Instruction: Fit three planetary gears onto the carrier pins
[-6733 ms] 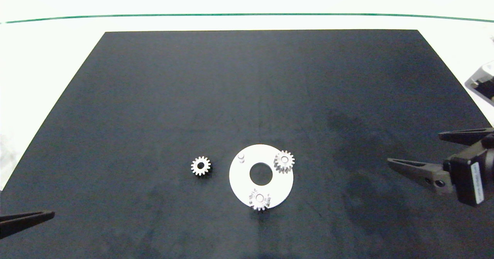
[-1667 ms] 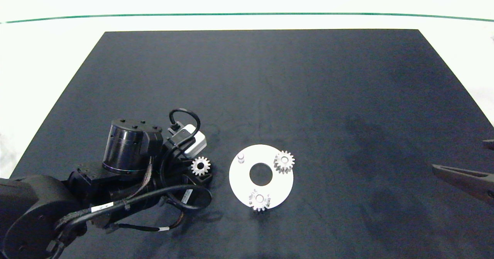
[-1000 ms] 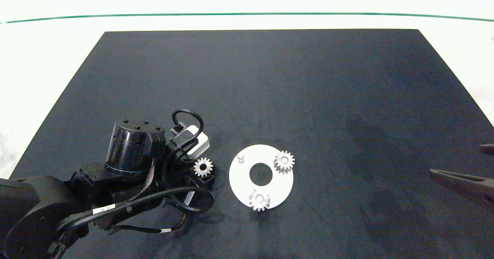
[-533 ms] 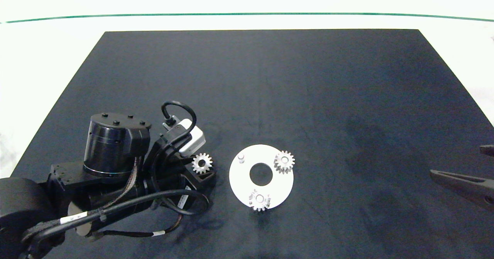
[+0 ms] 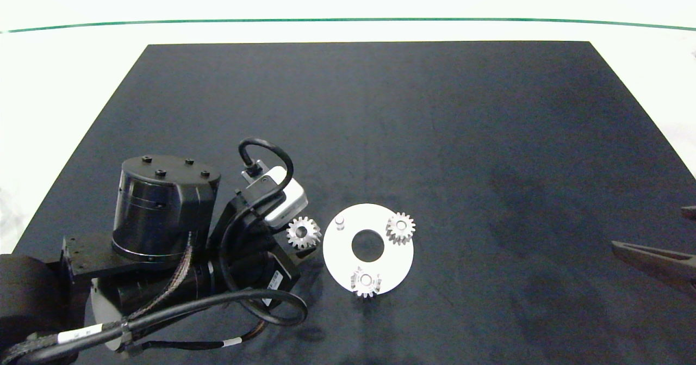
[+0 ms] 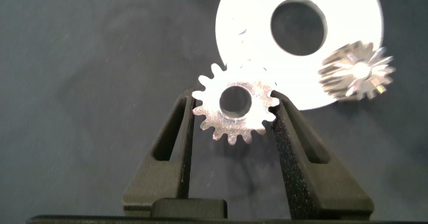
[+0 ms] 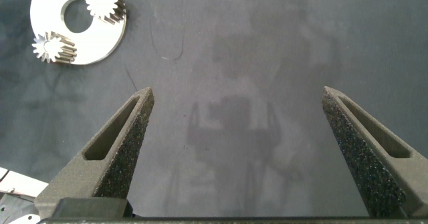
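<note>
Two planetary gears sat seated on the white disc (image 5: 342, 256) in the head view: one (image 5: 401, 227) on the far right pin, one (image 5: 365, 282) on the near pin. Both lay flat, bores straight up. We saw the third carrier pin (image 5: 340, 222) bare, upright at the disc's far left edge. The third gear (image 5: 303, 232) was held off the dark mat (image 5: 380, 115) by the left gripper (image 5: 302, 240), just left of the disc rim and close to the bare pin, not over it. Its face was tilted slightly toward the camera, bore axis roughly vertical. The left arm came in from the lower left. Only the right gripper's two fingertips showed at the right edge, well apart from the disc.

Left wrist view: we saw the left gripper (image 6: 234, 127) clamped on the gear (image 6: 235, 108), one finger (image 6: 175, 144) on each side of the toothed rim, flat face and open bore toward the camera. The disc (image 6: 244, 43) lay just beyond it, with one seated gear (image 6: 356, 69) in full view.

Right wrist view: the right gripper (image 7: 237, 117) hung over bare mat with fingers (image 7: 124, 140) spread wide, holding nothing. The disc (image 7: 100, 40) with its two seated gears was far off.
</note>
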Tool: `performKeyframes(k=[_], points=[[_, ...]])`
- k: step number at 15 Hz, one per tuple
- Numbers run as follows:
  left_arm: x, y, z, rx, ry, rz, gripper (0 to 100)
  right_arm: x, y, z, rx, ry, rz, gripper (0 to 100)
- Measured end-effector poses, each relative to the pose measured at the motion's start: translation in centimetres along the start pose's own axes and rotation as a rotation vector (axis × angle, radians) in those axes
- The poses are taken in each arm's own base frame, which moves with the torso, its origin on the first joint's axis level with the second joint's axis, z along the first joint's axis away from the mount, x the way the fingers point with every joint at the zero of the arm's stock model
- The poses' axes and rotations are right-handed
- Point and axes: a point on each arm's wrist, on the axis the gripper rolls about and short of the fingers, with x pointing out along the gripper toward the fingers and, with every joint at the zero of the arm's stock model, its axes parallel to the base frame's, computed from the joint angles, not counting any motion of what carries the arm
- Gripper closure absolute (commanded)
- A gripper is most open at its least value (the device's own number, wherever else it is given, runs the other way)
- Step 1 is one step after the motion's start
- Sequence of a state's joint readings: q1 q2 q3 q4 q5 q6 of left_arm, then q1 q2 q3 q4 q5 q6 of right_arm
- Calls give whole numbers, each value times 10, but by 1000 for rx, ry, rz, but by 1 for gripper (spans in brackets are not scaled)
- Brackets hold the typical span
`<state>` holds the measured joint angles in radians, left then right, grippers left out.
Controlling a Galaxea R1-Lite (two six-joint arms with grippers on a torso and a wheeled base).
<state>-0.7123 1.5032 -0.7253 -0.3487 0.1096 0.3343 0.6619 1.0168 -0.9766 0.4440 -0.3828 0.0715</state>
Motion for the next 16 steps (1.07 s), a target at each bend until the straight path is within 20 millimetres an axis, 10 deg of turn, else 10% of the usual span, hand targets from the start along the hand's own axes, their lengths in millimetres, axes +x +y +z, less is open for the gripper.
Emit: performKeyframes(k=[16], points=[[44,-9,25,15,-5,-34,78,0,0,-2,-1,3,3,0]])
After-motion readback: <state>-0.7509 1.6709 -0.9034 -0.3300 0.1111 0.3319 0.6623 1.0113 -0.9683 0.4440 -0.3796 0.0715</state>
